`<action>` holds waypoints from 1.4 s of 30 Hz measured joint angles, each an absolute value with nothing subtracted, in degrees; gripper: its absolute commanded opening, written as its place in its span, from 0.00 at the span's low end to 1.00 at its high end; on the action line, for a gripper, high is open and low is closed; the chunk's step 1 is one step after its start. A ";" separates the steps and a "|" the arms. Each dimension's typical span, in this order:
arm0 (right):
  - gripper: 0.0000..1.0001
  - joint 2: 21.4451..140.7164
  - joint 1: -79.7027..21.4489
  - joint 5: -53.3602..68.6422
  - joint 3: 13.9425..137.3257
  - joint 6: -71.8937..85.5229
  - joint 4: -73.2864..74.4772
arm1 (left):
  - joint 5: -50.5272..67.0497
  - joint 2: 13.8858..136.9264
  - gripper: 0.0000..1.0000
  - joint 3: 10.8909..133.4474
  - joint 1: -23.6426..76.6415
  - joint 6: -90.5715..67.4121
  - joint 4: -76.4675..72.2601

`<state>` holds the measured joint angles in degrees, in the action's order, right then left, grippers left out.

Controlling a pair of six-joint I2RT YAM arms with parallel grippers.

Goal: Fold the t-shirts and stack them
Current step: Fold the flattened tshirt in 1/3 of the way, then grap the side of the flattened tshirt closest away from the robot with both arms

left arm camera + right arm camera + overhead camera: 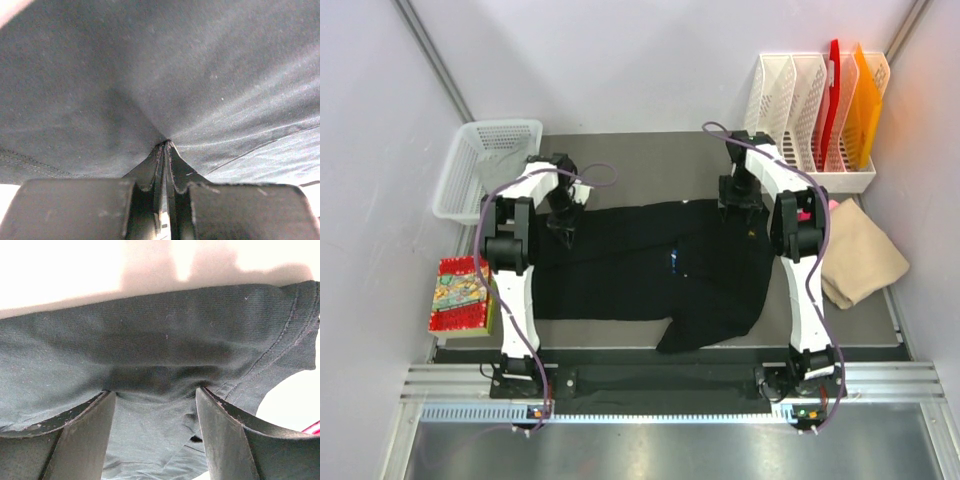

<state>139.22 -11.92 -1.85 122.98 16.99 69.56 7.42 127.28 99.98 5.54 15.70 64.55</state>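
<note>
Black t-shirt (650, 270): spread, one long side folded in; folding barely begun.
Left gripper (165, 145): pinched onto it, 10 o'clock.
Right gripper (154, 392): jaws apart astride its hem, nothing clamped.

- Top external: high behind arm bases (520, 378), looks down on whole table (650, 165).
- Left wrist: tight close-up on black t-shirt (150, 75).
- Right wrist: close on its hemmed edge; all three views share that shirt.

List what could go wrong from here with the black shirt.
The left end effector pinches only a thin fold of the black t-shirt at its tips, so a pull could slip it free.
The right end effector stands open around the shirt's edge. If only the left lifts, the cloth may drag and bunch.
</note>
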 measured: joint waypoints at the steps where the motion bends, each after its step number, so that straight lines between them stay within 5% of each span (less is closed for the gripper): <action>1: 0.66 139.57 -11.92 -1.85 123.66 16.99 69.97 | 7.46 128.27 0.06 101.45 5.48 15.40 65.76; 7: 0.73 140.11 -11.92 -2.24 125.01 16.93 69.56 | 7.60 130.89 0.06 105.97 5.21 13.89 68.90; 14: 1.00 137.86 -12.38 -5.10 124.07 17.41 66.48 | 6.57 129.40 0.09 107.09 4.97 13.56 59.64; 22: 1.00 113.78 -16.73 -8.73 107.96 16.51 59.44 | 10.35 110.32 0.14 100.53 4.45 14.81 51.03; 29: 1.00 90.26 -34.11 -7.44 87.05 16.08 60.58 | 13.41 84.33 0.14 78.89 4.47 20.71 53.78; 35: 1.00 87.74 -48.64 -4.34 74.11 16.82 65.76 | 10.55 74.02 0.13 58.02 4.47 25.12 57.25; 42: 1.00 85.17 -53.34 -2.42 72.95 17.02 66.37 | 7.88 69.63 0.13 52.66 4.47 25.74 56.88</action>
